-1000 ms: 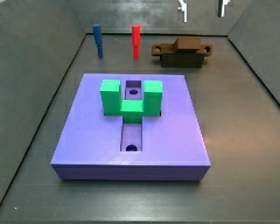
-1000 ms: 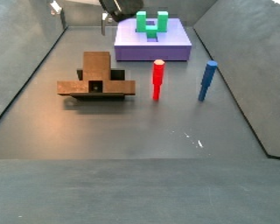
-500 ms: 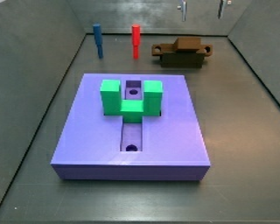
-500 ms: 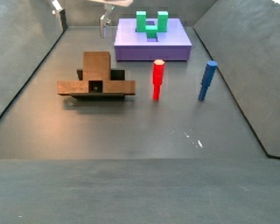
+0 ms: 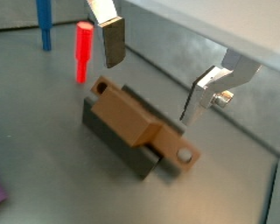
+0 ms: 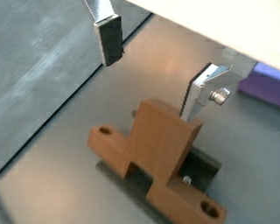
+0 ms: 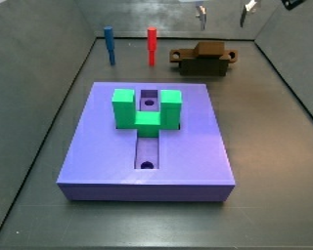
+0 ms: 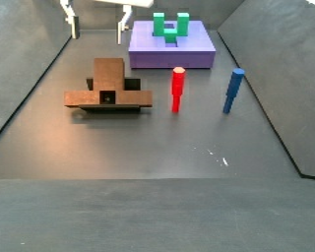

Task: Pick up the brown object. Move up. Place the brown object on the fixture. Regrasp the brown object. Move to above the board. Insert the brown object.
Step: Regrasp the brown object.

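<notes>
Overhead, gripper (image 5: pixel 157 74) hovers with 2 fingers (image 5: pixel 113 41) spread, above 1 brown object (image 5: pixel 136 119) on 1 fixture (image 5: pixel 122 147).

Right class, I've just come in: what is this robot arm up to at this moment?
The gripper hangs open above the brown object, holding nothing; its fingers are clear of it. The brown object rests on the dark fixture on the floor, near the red peg and blue peg. The purple board with its green block sits apart, its groove unfilled. The brown object has not been inserted yet.
</notes>
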Available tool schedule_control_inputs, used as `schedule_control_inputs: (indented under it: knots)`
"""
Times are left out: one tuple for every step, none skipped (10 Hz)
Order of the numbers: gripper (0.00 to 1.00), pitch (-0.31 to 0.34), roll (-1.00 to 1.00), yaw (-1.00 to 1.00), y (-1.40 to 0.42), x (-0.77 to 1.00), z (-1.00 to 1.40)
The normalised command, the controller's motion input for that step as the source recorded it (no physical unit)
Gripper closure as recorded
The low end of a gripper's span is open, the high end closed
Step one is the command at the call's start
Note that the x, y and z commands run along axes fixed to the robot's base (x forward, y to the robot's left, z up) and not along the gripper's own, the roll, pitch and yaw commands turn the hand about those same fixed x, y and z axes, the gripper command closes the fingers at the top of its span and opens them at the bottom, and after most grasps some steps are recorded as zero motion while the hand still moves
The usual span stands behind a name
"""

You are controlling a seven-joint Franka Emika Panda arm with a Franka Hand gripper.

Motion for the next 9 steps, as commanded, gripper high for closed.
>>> schedule_control_inputs:
  knots:
    - [0.00, 0.040, 0.69, 0.46, 0.00, 0.08, -0.33]
    - [0.00, 0.117, 0.86, 0.31, 0.00, 0.18, -0.25]
    - [0.00, 0.177, 1.00, 0.17, 0.00, 0.20, -0.17]
    - [0.00, 0.189, 1.00, 0.11, 0.00, 0.11, -0.23]
    - [0.00, 0.177, 0.97, 0.09, -0.03, 0.01, -0.27]
    - [0.00, 0.137, 0.84, 0.09, -0.08, 0.00, -0.22]
    - [0.00, 0.089, 0.91, 0.13, -0.09, 0.00, -0.14]
    - [0.00, 0.000, 0.78, 0.17, -0.05, -0.18, -0.13]
    - [0.00, 0.000, 0.43, 0.13, -0.03, 0.00, -0.15]
